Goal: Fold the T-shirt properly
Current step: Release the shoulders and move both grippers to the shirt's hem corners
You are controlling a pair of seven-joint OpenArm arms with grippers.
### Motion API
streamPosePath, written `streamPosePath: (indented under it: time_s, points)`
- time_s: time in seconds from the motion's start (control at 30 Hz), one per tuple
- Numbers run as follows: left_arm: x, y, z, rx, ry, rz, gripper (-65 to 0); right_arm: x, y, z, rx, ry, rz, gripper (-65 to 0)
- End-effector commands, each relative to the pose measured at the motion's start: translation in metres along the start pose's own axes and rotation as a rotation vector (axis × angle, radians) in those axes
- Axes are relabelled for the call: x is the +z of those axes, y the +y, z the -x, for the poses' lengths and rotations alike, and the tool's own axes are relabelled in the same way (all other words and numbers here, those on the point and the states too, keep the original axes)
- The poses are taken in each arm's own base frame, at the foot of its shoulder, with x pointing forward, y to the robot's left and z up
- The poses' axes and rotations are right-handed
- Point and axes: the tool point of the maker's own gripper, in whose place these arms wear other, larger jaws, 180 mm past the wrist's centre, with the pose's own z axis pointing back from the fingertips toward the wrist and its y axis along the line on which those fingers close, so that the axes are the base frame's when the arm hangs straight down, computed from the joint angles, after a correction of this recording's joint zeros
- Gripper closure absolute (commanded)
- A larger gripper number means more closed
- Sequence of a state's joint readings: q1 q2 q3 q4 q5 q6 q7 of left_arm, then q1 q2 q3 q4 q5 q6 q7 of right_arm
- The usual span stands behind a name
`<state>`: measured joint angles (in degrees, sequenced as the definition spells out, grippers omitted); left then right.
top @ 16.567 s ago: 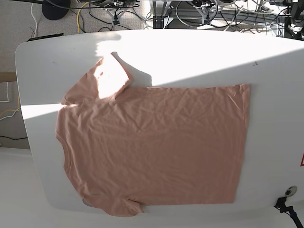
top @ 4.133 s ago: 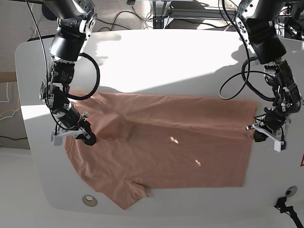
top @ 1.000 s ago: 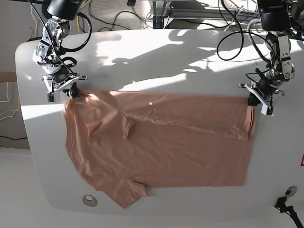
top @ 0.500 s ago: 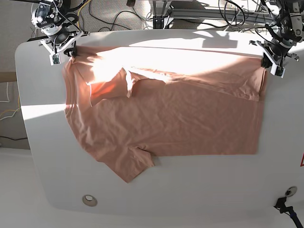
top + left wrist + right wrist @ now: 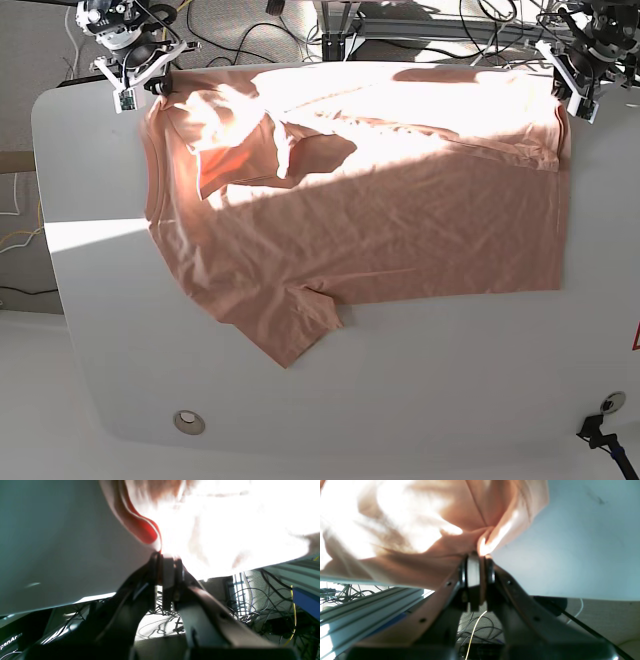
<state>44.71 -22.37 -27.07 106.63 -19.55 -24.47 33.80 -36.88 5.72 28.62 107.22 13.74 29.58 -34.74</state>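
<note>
At the far left corner of the base view, the right hand (image 5: 150, 82) is clamped tight on a corner of the T-shirt (image 5: 380, 215), at the shoulder end. In its wrist view the two dark fingers (image 5: 490, 570) press flat together with a pinch of peach cloth bunched just above them, folds fanning out from the grip. The fabric is thin and wrinkly, plain salmon-pink, glowing pale where sun hits it.

From that hand the shirt stretches across the white counter (image 5: 400, 400) toward the other hand, its far edge lying along the counter's back rim. One sleeve is folded over onto the chest near the right hand; the other sleeve points out toward the near side, flat and angular. A small round disc (image 5: 187, 422) sits in the counter well apart from the shirt, near the front edge.

At the far right corner, the left hand (image 5: 567, 88) is likewise closed on the hem corner. Its wrist view is blown out by glare, yet cloth meets the shut fingertips (image 5: 172, 565).
</note>
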Motion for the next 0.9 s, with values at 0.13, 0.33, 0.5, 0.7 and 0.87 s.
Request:
streamPosePath:
  time_s: [0.13, 0.33, 0.5, 0.7, 0.87]
  points:
    - [0.004, 0.006, -0.009, -0.021, -0.023, -0.015, -44.2, 0.004, -0.003, -0.009, 0.009, -0.031, 0.008, -18.5]
    - [0.009, 0.035, -0.030, -0.051, -0.041, -0.080, -43.0, 0.018, -0.027, -0.022, 0.013, -0.073, 0.082, -39.0]
    - [0.009, 0.060, -0.081, -0.083, -0.159, -0.127, -42.7, 0.015, -0.033, -0.058, 0.048, -0.153, 0.098, -39.2]
    - [0.006, 0.082, -0.165, -0.043, -0.370, -0.179, -42.7, 0.005, -0.036, -0.115, 0.061, -0.286, 0.101, -39.2]
    - [-0.021, 0.103, -0.199, 0.050, -0.401, -0.164, -42.7, -0.008, -0.042, -0.157, 0.050, -0.317, 0.107, -39.1]
